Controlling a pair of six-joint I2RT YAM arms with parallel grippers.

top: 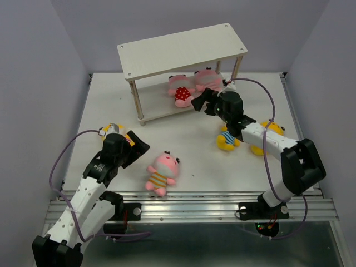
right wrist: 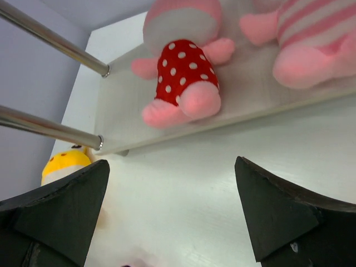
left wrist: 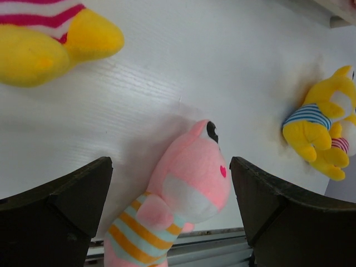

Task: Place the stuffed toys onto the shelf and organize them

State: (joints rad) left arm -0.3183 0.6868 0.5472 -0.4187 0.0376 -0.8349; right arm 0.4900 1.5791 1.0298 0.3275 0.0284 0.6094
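The shelf (top: 183, 47) stands at the back. On its lower board (right wrist: 119, 114) lie two pink stuffed toys, one with a red polka-dot belly (right wrist: 186, 72) and one striped (right wrist: 311, 33). My right gripper (top: 201, 100) is open and empty just in front of that board, apart from both toys. A pink toy with orange stripes (top: 161, 172) lies near the front edge. In the left wrist view this toy (left wrist: 189, 189) shows between the spread fingers of my left gripper (left wrist: 169, 164), which is open and not touching it. Two yellow toys (top: 228, 139) (top: 267, 136) lie under the right arm.
Another yellow toy (top: 111, 130) lies partly hidden beside the left arm, and it shows in the left wrist view (left wrist: 50, 39). The shelf's thin metal legs (right wrist: 50, 128) stand close to the right gripper. A metal rail (top: 189, 203) runs along the table's near edge.
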